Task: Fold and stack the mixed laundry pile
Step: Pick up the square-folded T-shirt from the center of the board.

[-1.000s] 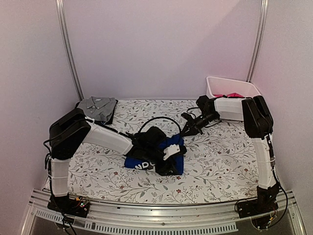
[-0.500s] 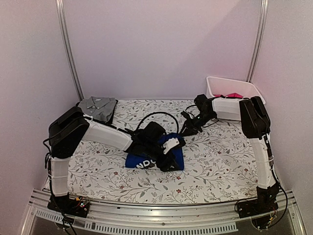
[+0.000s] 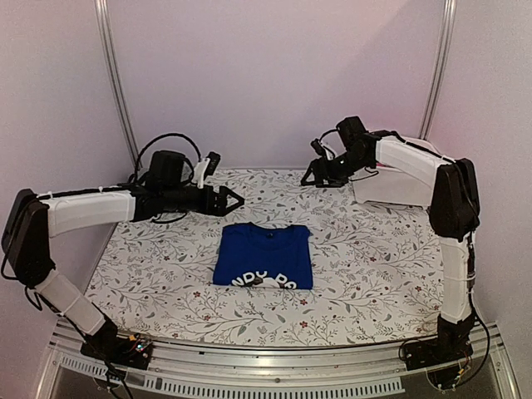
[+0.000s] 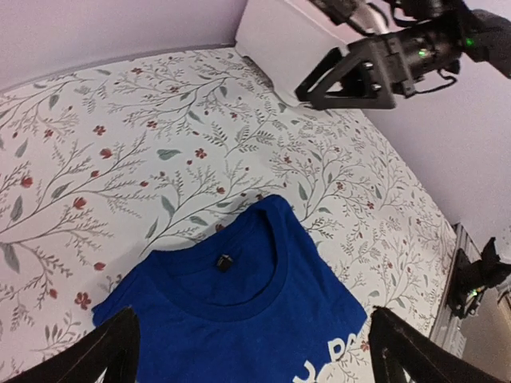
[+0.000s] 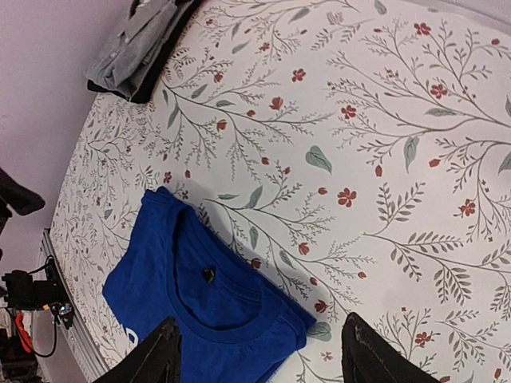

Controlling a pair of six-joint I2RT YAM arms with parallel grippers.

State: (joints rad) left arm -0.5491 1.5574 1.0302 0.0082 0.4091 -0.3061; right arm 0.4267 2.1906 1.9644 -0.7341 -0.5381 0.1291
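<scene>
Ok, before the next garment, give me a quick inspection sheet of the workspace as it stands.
Surface: floral table covering, lying flat.
Job's things: blue shirt folded at centre, collar towards the back; grey collared shirt folded at the far left corner.
Clutter: white bin at the far right, contents not visible.
Grippers: left gripper and right gripper both open, holding nothing, raised above the cloth.
Cables: black loop over the left arm; wiring at both bases.
Surroundings: plain walls, metal rails.
</scene>
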